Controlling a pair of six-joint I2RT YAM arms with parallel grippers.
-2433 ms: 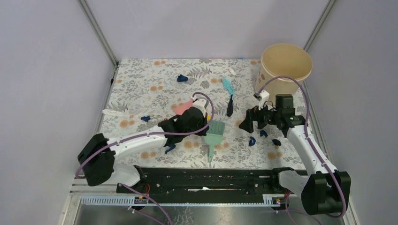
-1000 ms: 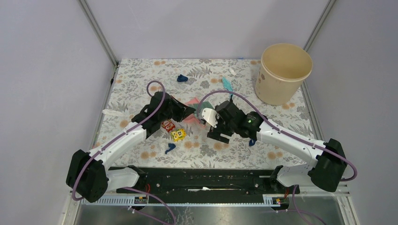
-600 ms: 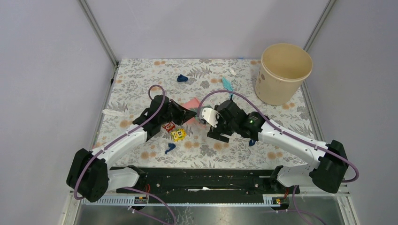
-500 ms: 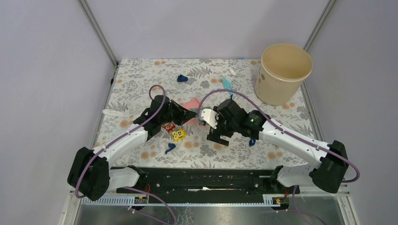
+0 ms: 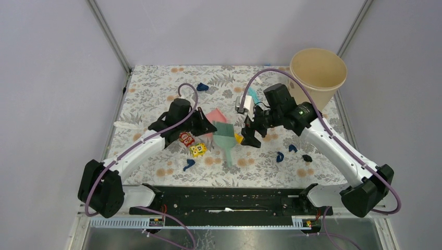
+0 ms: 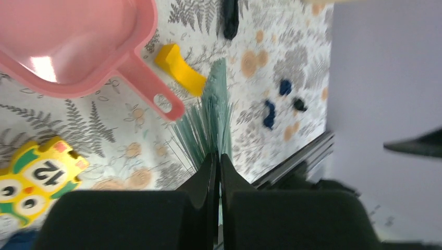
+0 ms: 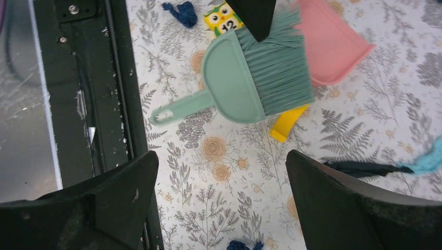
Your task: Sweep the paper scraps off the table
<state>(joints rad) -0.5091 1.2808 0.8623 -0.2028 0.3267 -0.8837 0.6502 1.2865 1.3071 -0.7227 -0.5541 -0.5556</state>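
Top camera: high behind the arms, looking down on the teal plastic hand brush. Both wrist cameras: close above that brush, which all views share.

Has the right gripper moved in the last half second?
Yes. The right gripper has swung up and right toward the bucket, uncovering the brush.

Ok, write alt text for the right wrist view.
A teal plastic hand brush is held by the left gripper above the fern-print tablecloth, bristles over a pink dustpan, a yellow curved piece beside it. The right gripper, jaws open, frames the bottom.
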